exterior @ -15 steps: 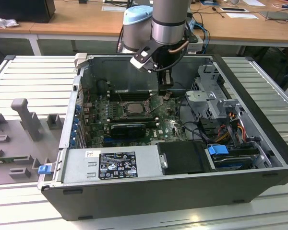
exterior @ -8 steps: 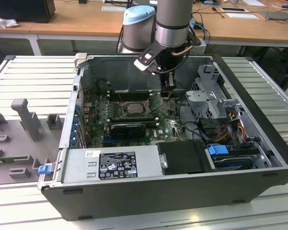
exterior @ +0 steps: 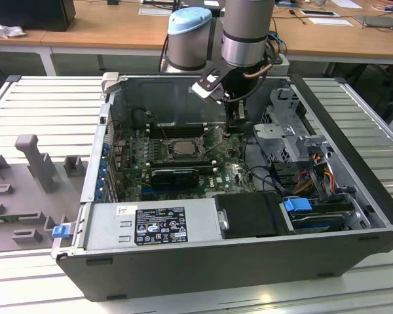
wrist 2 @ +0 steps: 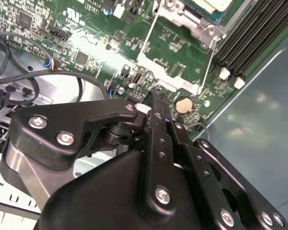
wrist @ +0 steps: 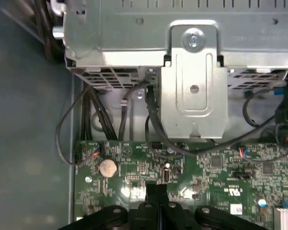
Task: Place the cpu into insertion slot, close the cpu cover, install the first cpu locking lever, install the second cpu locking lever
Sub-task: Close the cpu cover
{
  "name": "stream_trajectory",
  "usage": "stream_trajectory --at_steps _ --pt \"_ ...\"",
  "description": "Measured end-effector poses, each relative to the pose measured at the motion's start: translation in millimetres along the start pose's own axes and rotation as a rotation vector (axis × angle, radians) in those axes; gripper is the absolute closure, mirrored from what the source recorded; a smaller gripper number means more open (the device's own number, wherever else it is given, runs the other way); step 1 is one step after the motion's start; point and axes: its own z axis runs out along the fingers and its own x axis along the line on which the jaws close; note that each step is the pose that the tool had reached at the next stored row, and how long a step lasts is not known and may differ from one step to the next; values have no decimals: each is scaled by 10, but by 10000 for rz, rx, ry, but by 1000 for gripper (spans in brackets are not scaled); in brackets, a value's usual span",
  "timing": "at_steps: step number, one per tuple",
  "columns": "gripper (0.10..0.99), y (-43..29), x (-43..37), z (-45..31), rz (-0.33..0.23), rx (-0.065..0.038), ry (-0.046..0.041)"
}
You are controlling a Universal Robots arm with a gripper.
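Observation:
In the exterior view the green motherboard (exterior: 229, 173) lies inside an open computer case. The insertion slot (exterior: 165, 148) is a square socket with a metal rim, and the pale cpu (exterior: 183, 148) sits in it. The cpu cover (exterior: 214, 139) stands tilted up on the socket's right side. In the second wrist view the cpu cover (wrist 2: 170, 76) is a thin frame, with board showing through its window. My gripper (exterior: 238, 127) hangs low over the board just beyond the cover's free edge. Its black fingers (wrist 2: 155, 103) are shut together, with nothing seen between them.
A silver drive cage (wrist: 194, 72) with cables (wrist: 153, 120) stands close beside the gripper. A coin battery (wrist 2: 183, 104) lies near the fingertips. Long black memory slots (wrist 2: 252, 33) run past the socket. A power supply (exterior: 150, 226) and a black card (exterior: 177, 175) fill the case's near side.

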Motion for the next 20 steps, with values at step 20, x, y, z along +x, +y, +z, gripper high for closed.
stream_trajectory --at_steps 20 --pt "980 -152 -1 47 12 402 77"
